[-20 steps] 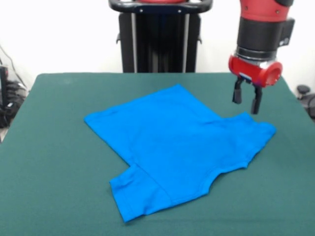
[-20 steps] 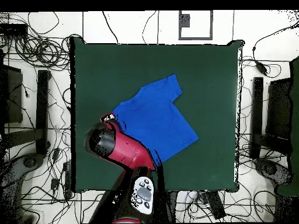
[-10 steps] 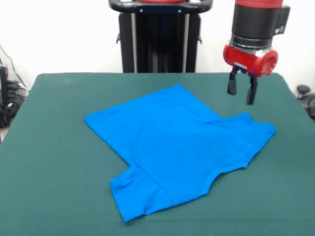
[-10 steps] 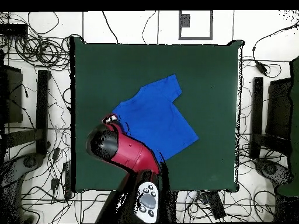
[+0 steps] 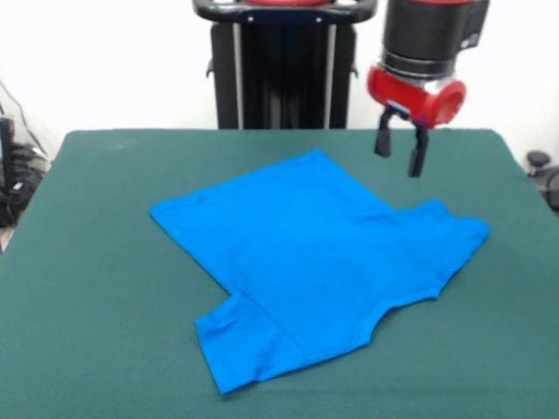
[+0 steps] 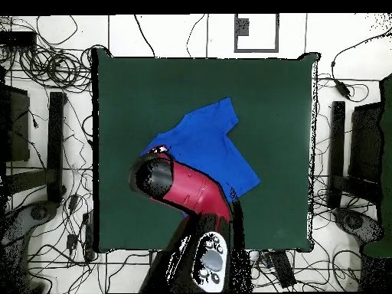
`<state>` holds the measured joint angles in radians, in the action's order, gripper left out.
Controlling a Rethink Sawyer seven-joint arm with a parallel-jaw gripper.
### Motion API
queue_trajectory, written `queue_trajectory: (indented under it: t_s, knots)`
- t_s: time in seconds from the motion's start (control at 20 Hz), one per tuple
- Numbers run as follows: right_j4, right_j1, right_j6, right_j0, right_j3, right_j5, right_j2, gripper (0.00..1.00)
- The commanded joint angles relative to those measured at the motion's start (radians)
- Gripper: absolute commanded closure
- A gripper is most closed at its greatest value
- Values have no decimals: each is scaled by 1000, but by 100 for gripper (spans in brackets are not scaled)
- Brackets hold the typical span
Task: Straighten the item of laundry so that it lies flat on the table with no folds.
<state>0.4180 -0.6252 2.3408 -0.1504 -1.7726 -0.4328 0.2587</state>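
The item of laundry (image 5: 319,262), a bright blue T-shirt, lies spread on the green table (image 5: 87,279) with one sleeve toward the front and one at the right. Slight creases run across its middle. In the overhead view the item of laundry (image 6: 210,142) is partly covered by the arm. My gripper (image 5: 399,157) hangs open and empty in the air above the far right part of the shirt, well clear of the cloth. Seen from overhead, the arm hides the gripper itself.
A black pedestal (image 5: 284,65) stands behind the table's far edge. Cables (image 6: 46,61) lie on the floor around the table (image 6: 268,92), and dark stands (image 6: 57,145) flank its sides.
The gripper has risen and moved left in the front view, away from the shirt's right sleeve. The shirt has not moved.
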Motion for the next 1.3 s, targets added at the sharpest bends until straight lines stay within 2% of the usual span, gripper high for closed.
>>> queue_trajectory:
  t_s: [0.05,0.65,0.9,1.3]
  knots:
    - [-97,93,6,83,208,-176,26,0]
    - [-270,120,-100,255,425,-326,-30,0]
    - [-316,107,-93,279,423,-323,-60,0]
    - [-405,88,-151,310,403,-203,-116,0]
